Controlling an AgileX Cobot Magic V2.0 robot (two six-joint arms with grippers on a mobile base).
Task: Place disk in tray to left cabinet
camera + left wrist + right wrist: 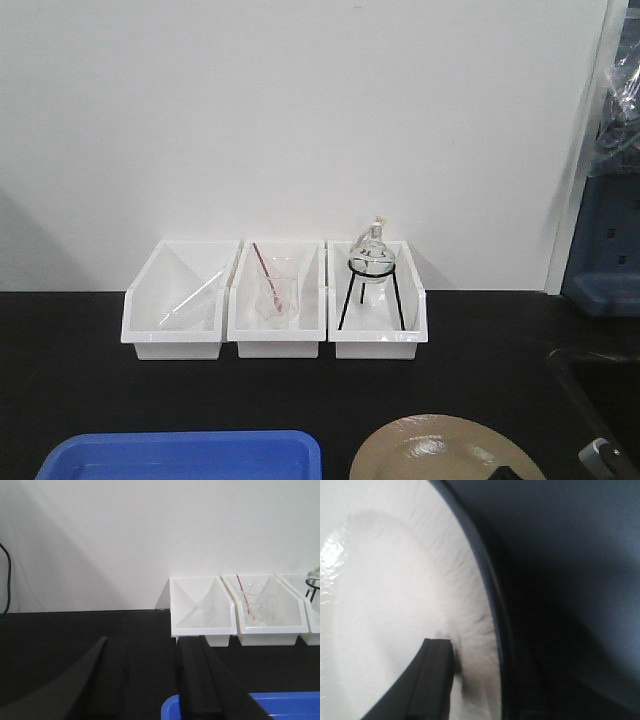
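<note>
Now: disk (440, 452) lies flat on black table (80, 380), right of blue tray (180, 455), apart from it; left gripper (147, 647) hangs with fingers about half open above the table by the tray's corner; right gripper (440, 652) shows one finger over the disk's inner face beside the rim, the other hidden, so I cannot tell its grip

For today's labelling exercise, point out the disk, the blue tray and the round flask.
disk (440, 450), front view, glossy centre.
blue tray (180, 460), front view, bare floor.
round flask (372, 256), front view, glass bulb.
</note>
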